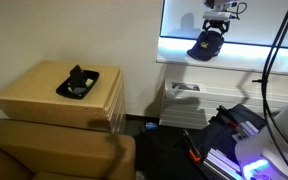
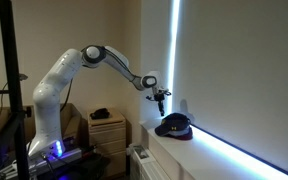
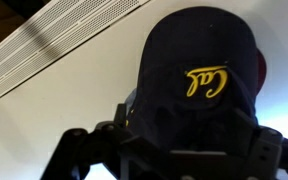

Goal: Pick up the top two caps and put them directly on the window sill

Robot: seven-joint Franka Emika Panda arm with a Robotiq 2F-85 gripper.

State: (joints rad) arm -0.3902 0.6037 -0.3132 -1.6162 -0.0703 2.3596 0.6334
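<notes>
Black gripper (image 2: 160,104), jaws seemingly spread and released, hovers at twelve o'clock above navy fabric cap (image 3: 194,80) with yellow lettering, resting on white window sill (image 3: 54,118).

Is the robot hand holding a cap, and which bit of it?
No. The gripper hangs just above the dark cap resting on the window sill; the jaws are open, so nothing is held.
</notes>
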